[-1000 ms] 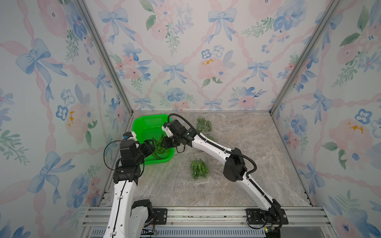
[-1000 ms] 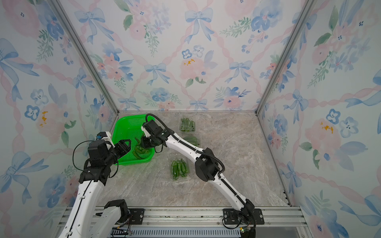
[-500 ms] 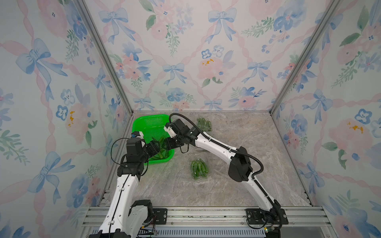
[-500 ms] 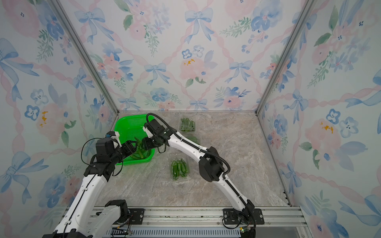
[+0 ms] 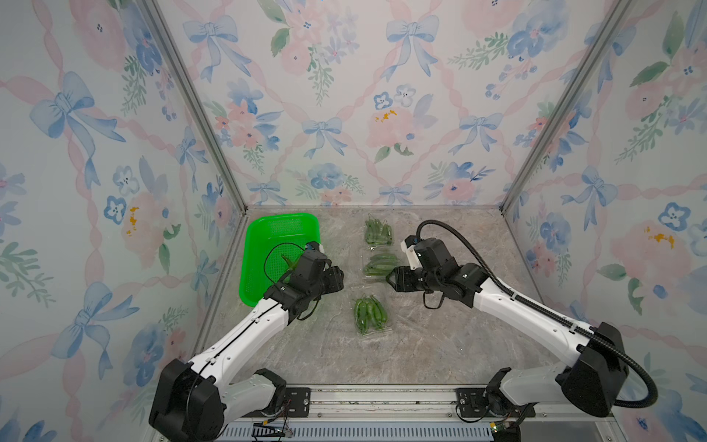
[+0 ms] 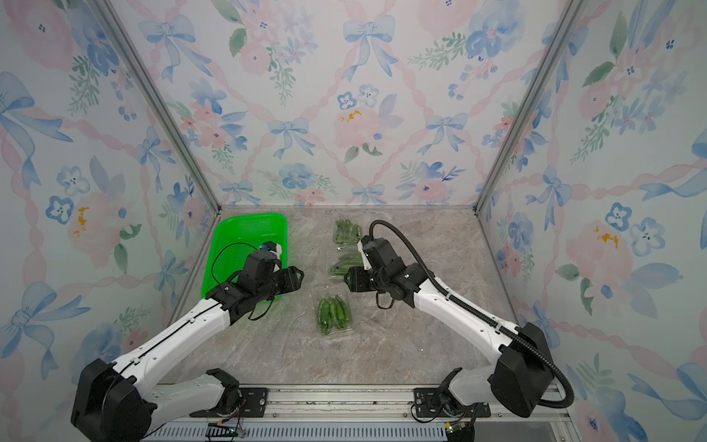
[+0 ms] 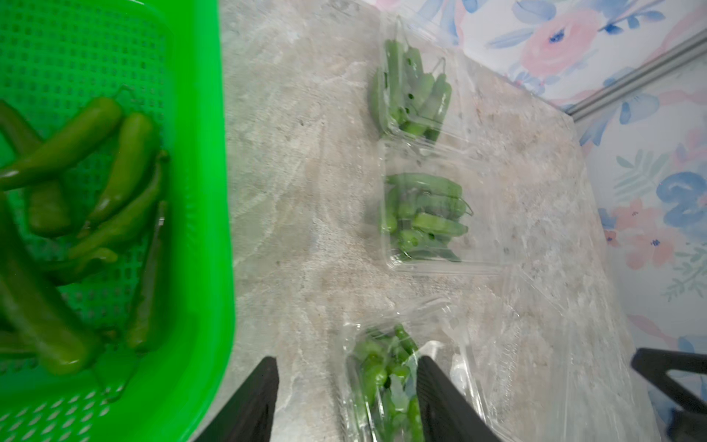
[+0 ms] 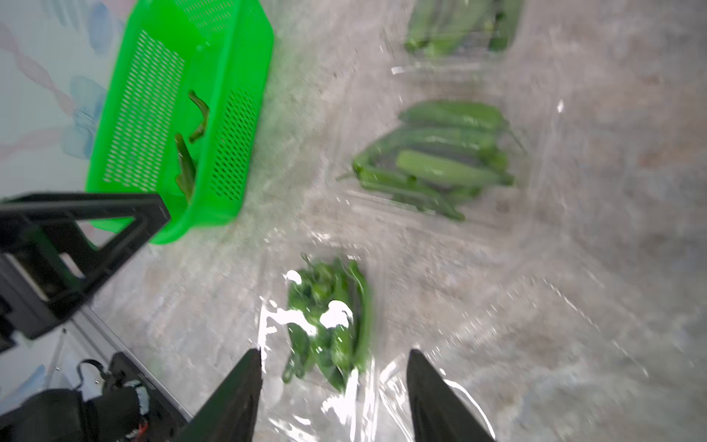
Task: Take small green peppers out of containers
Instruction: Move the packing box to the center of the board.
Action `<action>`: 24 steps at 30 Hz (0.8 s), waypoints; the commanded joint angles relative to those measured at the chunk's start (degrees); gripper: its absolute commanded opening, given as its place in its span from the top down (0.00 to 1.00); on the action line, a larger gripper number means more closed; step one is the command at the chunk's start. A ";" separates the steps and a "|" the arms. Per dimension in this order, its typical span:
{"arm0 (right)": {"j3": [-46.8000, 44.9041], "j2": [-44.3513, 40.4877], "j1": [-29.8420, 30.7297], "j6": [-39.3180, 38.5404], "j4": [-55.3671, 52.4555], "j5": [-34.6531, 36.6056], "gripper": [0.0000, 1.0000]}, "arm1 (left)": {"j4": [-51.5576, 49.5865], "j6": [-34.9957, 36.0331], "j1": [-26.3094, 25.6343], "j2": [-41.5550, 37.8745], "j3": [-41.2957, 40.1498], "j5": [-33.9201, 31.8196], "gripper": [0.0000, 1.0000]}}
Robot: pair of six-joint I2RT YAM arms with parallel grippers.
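Note:
Three clear containers stand in a row on the stone table, each with small green peppers inside: a far one [image 5: 378, 232] [image 6: 348, 231], a middle one [image 5: 378, 264] [image 7: 424, 218] and a near one [image 5: 369, 313] [image 6: 333, 313] [image 8: 329, 321]. More small green peppers [image 7: 95, 183] lie loose in the green basket [image 5: 260, 237]. My left gripper [image 5: 337, 278] [image 7: 345, 359] hovers open and empty between the basket and the near container. My right gripper [image 5: 391, 279] [image 8: 333, 351] is open and empty, just past the near container, by the middle one.
The green perforated basket [image 6: 222, 245] sits at the back left against the wall. Floral walls close in the table on three sides. A metal rail [image 5: 382, 402] with both arm bases runs along the front edge. The containers' clear lids [image 7: 535, 306] spread across the table beside them.
My right arm has pulled back from over the basket to the containers, and its jaws have widened. My left gripper has swung from the basket's edge toward the middle of the table.

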 commanded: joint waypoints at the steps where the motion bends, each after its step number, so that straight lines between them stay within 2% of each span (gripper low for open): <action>1: -4.81 -4.84 0.28 3.34 -3.00 1.76 0.39 | 0.22 -1.62 -4.85 4.39 2.22 -2.76 0.39; 5: -8.30 -8.20 0.01 3.69 -7.46 -1.77 0.38 | 1.38 -3.29 -9.52 7.58 2.93 -4.84 0.39; 8: -10.28 -8.09 0.18 3.47 -9.31 -6.64 0.39 | 2.27 -3.36 -9.70 6.30 1.79 -6.40 0.38; 10: -12.40 -7.78 0.83 3.69 -8.48 -7.91 0.44 | 2.18 -2.36 -9.17 5.83 1.53 -6.32 0.38; 15: -16.76 -6.83 4.44 8.25 -4.46 -7.31 0.54 | 2.27 -2.19 -6.87 4.79 -0.16 -5.27 0.38; 24: -20.27 -3.53 8.65 11.05 0.92 -6.13 0.54 | 3.03 -1.93 -5.82 4.30 -2.24 -4.09 0.37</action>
